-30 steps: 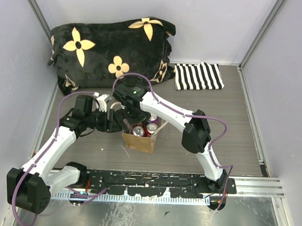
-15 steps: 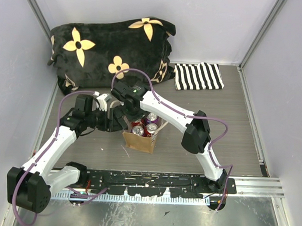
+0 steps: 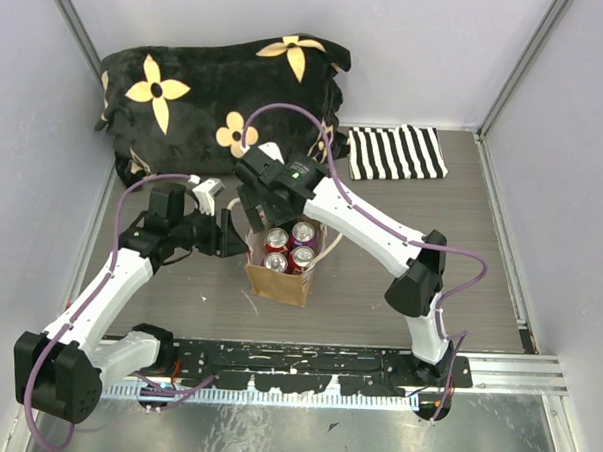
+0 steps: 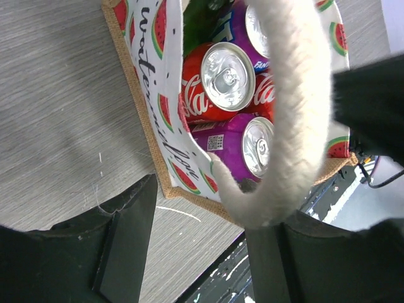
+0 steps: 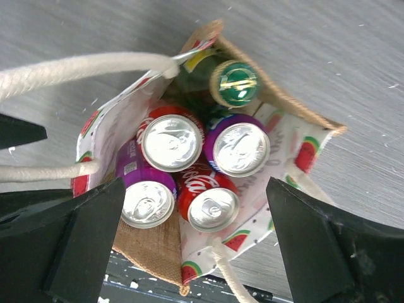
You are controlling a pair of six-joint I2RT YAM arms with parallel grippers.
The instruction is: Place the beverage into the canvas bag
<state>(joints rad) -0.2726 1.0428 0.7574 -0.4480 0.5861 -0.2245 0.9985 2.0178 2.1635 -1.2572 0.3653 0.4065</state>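
Now poised at a slant over the canvas bag point(image 3: 277, 283), right pincer point(image 5: 199, 243) spread wide and empty. Upright on the desk point(image 3: 430, 272), that bag, packed with four soda cans point(image 5: 172, 142) and a green bottle point(image 5: 235, 83). Alongside, low and level, left pincer point(image 4: 196, 259) part-open, cream handle point(image 4: 297, 95) lying against one finger.
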